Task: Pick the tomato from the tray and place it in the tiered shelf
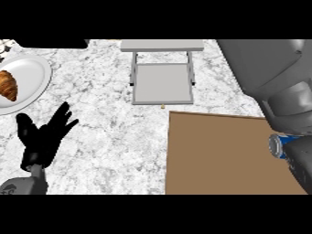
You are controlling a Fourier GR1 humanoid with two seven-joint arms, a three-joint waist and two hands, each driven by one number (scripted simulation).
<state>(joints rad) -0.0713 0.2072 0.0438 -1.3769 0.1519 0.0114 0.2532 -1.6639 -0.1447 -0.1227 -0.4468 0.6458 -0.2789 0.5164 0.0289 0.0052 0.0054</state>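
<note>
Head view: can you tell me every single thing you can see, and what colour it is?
counter: one, white and grey marble, under everything
plate: one, white, far left
croissant: one, golden brown, on the plate
tiered shelf: one, grey, top middle
tray: one, brown, lower right
can: one, blue, at the tray's right edge, mostly hidden by the arm
tomato: none showing
left hand: one, black, open, fingers up, lower left
right arm: one, grey, over the tray's right side; its hand not showing
</note>
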